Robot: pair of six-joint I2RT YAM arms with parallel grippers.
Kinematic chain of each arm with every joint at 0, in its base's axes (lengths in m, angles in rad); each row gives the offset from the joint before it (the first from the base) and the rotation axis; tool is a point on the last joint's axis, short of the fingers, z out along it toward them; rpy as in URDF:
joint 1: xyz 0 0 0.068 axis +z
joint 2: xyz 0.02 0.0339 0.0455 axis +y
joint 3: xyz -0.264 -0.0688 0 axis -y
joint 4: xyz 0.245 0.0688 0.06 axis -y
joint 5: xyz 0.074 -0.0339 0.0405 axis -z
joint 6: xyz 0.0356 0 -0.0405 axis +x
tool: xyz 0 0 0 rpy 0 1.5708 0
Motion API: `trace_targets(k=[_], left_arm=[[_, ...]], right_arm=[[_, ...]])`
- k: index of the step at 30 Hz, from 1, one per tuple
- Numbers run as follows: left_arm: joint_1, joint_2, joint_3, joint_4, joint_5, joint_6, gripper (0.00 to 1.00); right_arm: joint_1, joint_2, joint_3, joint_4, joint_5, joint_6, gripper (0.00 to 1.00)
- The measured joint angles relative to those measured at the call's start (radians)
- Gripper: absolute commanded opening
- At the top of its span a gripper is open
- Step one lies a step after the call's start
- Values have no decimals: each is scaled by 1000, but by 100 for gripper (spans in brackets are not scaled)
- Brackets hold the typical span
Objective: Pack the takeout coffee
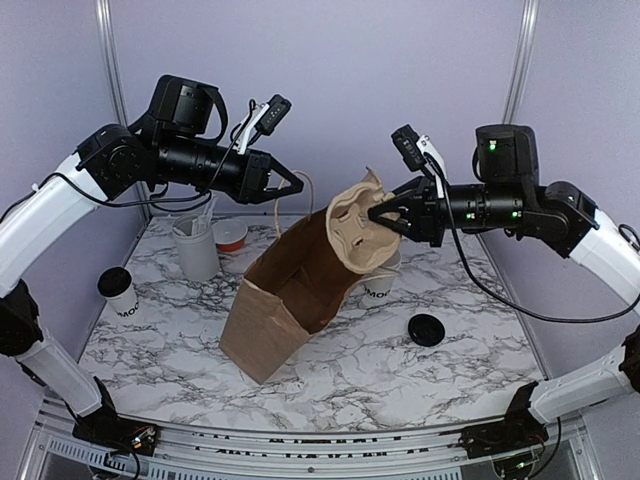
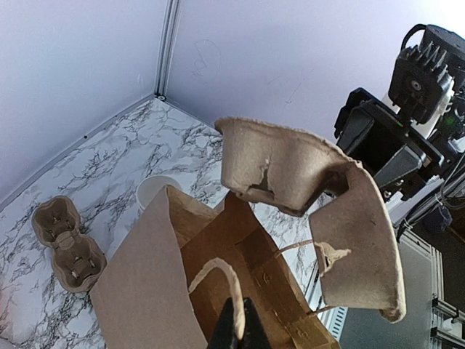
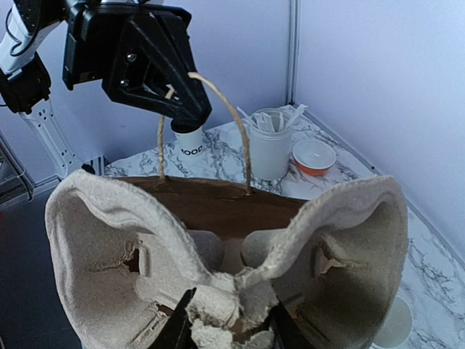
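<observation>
My left gripper (image 1: 300,187) pinches the brown paper bag's (image 1: 285,300) twine handle (image 3: 218,109). My right gripper (image 1: 378,217) clamps a moulded pulp cup carrier (image 1: 358,232) over the bag's mouth. The lidded white coffee cup (image 1: 118,293) stands by the counter's left edge.

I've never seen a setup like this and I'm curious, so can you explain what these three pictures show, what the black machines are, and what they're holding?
These are two robot arms bolted at the near edge of a marble-patterned table. One picture looks down from above and behind; the other two come from cameras on each wrist.

The left pincer is shut on the paper handle of a brown paper bag, holding it up. The right pincer grips a moulded cardboard cup carrier, folded and poised over the bag's open mouth.

On the table: a lidded takeout coffee at the left, a grey-white utensil holder, a small orange dish, a loose black lid, and a lidless white cup behind the bag. The left wrist view also shows a second cup carrier lying flat.
</observation>
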Motion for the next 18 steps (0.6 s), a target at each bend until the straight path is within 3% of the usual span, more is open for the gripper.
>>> trace_targets(k=[18], left_arm=[[-19, 13, 1, 6, -1, -3, 0]], right_arm=[[2, 34, -103, 126, -247, 90, 26]])
